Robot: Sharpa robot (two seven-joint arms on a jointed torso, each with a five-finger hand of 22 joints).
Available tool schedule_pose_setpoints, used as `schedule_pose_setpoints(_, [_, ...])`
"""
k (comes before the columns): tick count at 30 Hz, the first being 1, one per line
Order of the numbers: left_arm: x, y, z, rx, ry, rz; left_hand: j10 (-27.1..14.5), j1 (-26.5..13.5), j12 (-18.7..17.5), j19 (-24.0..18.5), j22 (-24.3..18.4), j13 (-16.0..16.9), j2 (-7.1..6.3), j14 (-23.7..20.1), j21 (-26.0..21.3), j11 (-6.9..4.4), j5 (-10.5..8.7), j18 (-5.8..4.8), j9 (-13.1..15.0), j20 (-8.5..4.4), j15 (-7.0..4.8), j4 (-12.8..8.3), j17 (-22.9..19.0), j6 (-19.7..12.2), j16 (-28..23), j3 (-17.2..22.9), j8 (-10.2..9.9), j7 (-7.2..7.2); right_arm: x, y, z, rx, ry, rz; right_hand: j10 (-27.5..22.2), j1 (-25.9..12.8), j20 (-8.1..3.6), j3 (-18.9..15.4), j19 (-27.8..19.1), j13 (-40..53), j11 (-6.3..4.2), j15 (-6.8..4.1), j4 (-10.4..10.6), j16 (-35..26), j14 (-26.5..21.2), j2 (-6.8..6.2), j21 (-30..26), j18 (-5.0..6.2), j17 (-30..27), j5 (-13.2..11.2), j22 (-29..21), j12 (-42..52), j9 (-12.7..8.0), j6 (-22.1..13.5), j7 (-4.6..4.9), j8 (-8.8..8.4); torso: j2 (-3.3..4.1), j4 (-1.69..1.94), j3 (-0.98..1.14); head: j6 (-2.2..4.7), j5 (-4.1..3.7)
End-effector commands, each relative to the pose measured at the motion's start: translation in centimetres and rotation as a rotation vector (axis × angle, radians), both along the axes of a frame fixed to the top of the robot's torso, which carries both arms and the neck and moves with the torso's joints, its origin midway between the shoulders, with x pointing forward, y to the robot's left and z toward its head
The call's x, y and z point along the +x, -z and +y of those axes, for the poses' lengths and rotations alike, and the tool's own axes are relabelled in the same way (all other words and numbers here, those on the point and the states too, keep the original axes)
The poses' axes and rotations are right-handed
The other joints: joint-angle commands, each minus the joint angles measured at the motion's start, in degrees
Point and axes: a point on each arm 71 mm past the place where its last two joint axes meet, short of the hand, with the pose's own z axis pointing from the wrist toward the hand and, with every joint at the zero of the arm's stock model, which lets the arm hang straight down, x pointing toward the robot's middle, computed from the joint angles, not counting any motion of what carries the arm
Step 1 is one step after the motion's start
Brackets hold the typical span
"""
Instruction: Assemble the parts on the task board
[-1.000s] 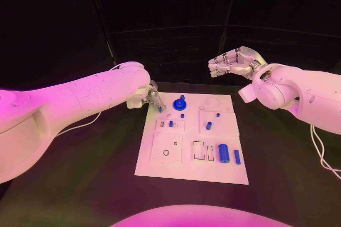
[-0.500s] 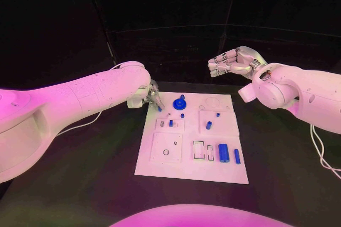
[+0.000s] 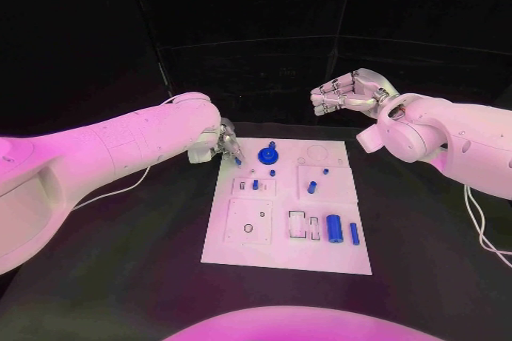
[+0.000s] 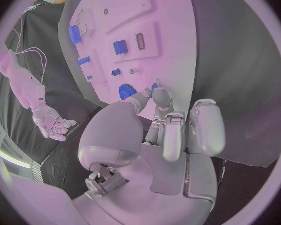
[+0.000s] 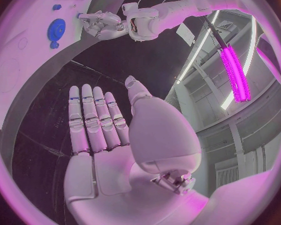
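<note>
Where I look down: my task board (image 3: 286, 241) lies in the middle of the frame on the black table (image 3: 128, 267), a white plate with small blue parts on it.
Left hand: my left hand (image 3: 226, 147) is at the upper left corner of the board, fingers bent down toward the plate; in the left wrist view my fingertips (image 4: 160, 94) come just beside the blue gear (image 4: 127, 91), but I cannot tell whether they pinch anything or only touch.
Right hand: my right hand (image 3: 347, 92) hangs in the upper right of the frame, well apart from the board; in the right wrist view it is flat, fingers (image 5: 93, 120) straight and side by side, holding nothing.
Gear: the blue gear (image 3: 270, 157) sits near the upper edge of the board, with a small blue peg (image 3: 273, 146) just above it.
Other parts: a short blue pin (image 3: 313, 186) stands near the middle right, a large blue cylinder (image 3: 335, 229) and a thin blue rod (image 3: 354, 234) lie side by side at the lower right.
Handling, as I judge: these parts look stiff, light and smooth, so they may slip or roll; I would take the cylinder across its round sides at the middle, and the gear by its toothed rim.
Risk, as I judge: a light part can jump away if I press it off centre.
</note>
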Motion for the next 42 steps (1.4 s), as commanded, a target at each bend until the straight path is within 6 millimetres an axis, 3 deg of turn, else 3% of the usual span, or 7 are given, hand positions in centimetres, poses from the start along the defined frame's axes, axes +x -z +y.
schedule_pose_setpoints(1, [-0.3,-0.3,-0.1,-0.065,-0.024,-0.020,0.40,-1.19,-0.32,0.16,-0.09,-0.27,-0.48,6.06,-0.02,-0.16,0.13,-0.29,3.69,-0.29,-0.24,-6.82,15.09,-0.55,0.18,8.67,0.63,-0.09,0.0,-0.1,-0.1,-0.004,-0.010,0.001,-0.46,0.24,0.23,-0.42,0.34,0.03,0.12,-0.11,-0.03,0.30,-0.38,0.54,-0.28,0.66,-0.09,0.35,-0.08,0.19,0.02,-0.28,0.97,0.30,-0.05,0.13,-0.05,0.10,-0.36])
schedule_pose_setpoints(9, [-1.8,-0.7,-0.1,-0.104,-0.018,-0.049,0.94,-2.89,-0.17,0.19,-0.15,-0.30,-1.82,6.06,-0.14,-0.32,0.63,-0.28,4.33,-0.41,-0.42,-7.52,15.09,-0.69,0.18,12.38,1.80,-0.31,0.1,-0.1,-0.2,-0.023,-0.012,-0.007,-0.46,0.25,0.23,-0.43,0.34,0.03,0.13,-0.11,-0.04,0.30,-0.39,0.54,-0.28,0.66,-0.09,0.36,-0.08,0.20,0.02,-0.28,0.97,0.30,-0.01,0.11,0.02,0.06,0.05])
schedule_pose_setpoints(13, [-2.8,-0.9,-0.1,-0.128,-0.013,-0.070,1.10,-3.14,-0.12,0.25,-0.06,-0.31,-2.10,6.06,-0.09,-0.36,0.81,-0.30,4.44,-0.46,-0.50,-7.68,15.09,-0.66,0.18,13.05,2.04,-0.35,0.1,-0.1,-0.3,-0.026,-0.011,-0.008,-0.46,0.25,0.23,-0.43,0.34,0.03,0.13,-0.11,-0.04,0.30,-0.39,0.54,-0.28,0.66,-0.09,0.36,-0.08,0.20,0.02,-0.28,0.97,0.30,-0.01,0.29,-0.05,-0.02,-0.13])
schedule_pose_setpoints(17, [-3.9,-1.0,0.3,-0.143,-0.011,-0.087,1.30,-3.38,-0.05,0.30,0.00,-0.28,-2.36,6.06,-0.06,-0.43,0.96,-0.30,4.56,-0.53,-0.57,-7.81,15.09,-0.60,0.18,13.73,2.29,-0.41,0.1,0.0,-0.4,-0.027,-0.010,-0.008,-0.46,0.25,0.23,-0.43,0.34,0.03,0.13,-0.11,-0.04,0.30,-0.39,0.54,-0.28,0.66,-0.09,0.36,-0.08,0.20,0.02,-0.28,0.97,0.30,0.05,0.08,0.00,0.07,0.04])
schedule_pose_setpoints(27, [-6.1,-0.4,1.2,-0.180,-0.042,-0.160,1.84,-3.97,0.26,0.48,0.32,-0.02,-3.05,6.06,0.14,-0.59,1.19,-0.37,4.83,-0.67,-0.72,-8.00,15.09,-0.45,0.18,15.04,2.92,-0.59,0.2,0.0,-0.5,-0.029,-0.009,-0.007,-0.51,0.35,0.24,-0.49,0.34,0.02,0.12,-0.11,-0.08,0.30,-0.44,0.59,-0.34,0.66,-0.09,0.41,-0.08,0.23,0.03,-0.29,0.97,0.31,0.04,0.11,-0.02,-0.06,0.08])
schedule_pose_setpoints(42, [-7.5,0.7,0.3,-0.127,0.013,-0.237,2.16,-4.45,0.34,0.57,0.38,-0.02,-3.78,6.06,0.18,-0.76,1.26,-0.37,5.03,-0.82,-0.87,-8.06,15.09,-0.32,0.18,16.13,3.44,-0.76,0.2,0.0,-0.4,-0.028,-0.011,-0.006,-0.52,0.36,0.24,-0.53,0.34,0.03,0.12,-0.13,-0.07,0.30,-0.45,0.64,-0.37,0.66,-0.09,0.43,-0.08,0.26,0.03,-0.28,0.97,0.32,0.04,-0.01,-0.01,-0.16,0.61])
